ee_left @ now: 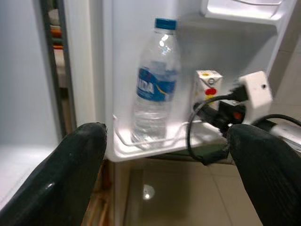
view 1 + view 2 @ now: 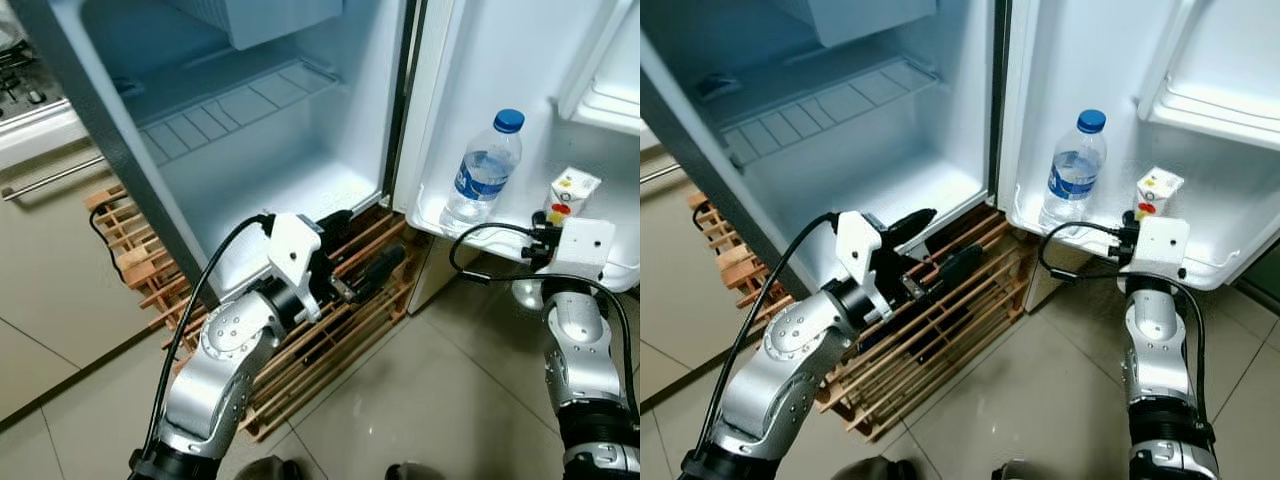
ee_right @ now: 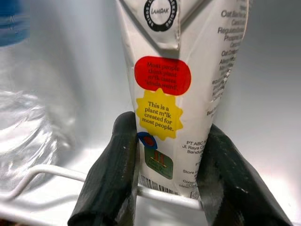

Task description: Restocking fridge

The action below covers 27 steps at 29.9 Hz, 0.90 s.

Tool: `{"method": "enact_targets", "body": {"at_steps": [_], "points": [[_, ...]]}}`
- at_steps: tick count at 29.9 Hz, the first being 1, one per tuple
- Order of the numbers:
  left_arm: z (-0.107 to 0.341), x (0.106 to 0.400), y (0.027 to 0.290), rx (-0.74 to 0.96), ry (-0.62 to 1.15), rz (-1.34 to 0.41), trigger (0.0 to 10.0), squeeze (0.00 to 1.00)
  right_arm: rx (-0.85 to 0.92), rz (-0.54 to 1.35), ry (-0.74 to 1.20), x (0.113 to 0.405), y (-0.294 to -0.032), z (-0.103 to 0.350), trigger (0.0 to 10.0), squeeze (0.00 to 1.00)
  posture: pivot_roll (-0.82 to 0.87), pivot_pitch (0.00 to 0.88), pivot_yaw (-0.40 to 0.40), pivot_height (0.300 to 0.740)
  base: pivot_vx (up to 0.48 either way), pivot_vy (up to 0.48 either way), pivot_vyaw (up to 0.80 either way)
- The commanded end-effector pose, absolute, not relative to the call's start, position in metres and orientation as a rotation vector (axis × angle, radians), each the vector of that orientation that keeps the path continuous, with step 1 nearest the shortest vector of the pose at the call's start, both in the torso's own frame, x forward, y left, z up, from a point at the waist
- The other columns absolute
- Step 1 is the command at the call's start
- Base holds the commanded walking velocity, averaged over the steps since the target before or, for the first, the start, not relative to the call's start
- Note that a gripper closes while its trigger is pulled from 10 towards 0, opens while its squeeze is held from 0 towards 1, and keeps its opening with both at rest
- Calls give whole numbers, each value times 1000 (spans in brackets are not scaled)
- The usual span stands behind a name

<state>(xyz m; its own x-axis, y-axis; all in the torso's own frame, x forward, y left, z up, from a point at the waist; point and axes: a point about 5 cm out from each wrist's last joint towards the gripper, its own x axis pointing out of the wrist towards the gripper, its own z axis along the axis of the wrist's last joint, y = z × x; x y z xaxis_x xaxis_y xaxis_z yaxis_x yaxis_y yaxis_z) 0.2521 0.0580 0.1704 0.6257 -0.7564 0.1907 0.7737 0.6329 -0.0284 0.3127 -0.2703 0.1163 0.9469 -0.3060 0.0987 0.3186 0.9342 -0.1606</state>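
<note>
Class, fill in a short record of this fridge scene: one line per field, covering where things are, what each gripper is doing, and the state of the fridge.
Fridge: door open; wire shelf inside bare
Door shelf: holds water bottle and carton
Water bottle: upright, blue cap, beside the carton
Carton: white plant milk carton, upright, behind the shelf's wire rail
Right gripper: fingers on either side of the carton's lower part
Left gripper: open, holding nothing, low in front of the fridge body
Under the fridge: wooden pallet on tiled floor

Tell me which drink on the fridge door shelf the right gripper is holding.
The small white carton, clamped between the right gripper fingers. The blue-capped water bottle stands free beside it.
</note>
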Motion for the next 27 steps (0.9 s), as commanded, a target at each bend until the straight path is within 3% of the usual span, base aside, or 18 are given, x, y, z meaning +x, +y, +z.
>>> {"method": "enact_targets", "body": {"at_steps": [1,10,17,27], "points": [[173,248,60,-106,-172,-887,10000,0,-178,-328,-25,311,-273,106,10000,0,-16,170,96,740,0,0,0],[174,245,64,-102,-162,-862,10000,0,-198,-296,-13,314,-270,102,10000,0,1,180,95,740,0,0,0],[173,243,67,-107,-149,-840,10000,0,-375,-209,-77,313,-264,108,10000,0,-1,180,91,740,0,0,0],[173,244,66,-107,-138,-826,10000,0,-387,-134,15,307,-276,93,10000,0,-8,176,86,740,0,0,0]]}}
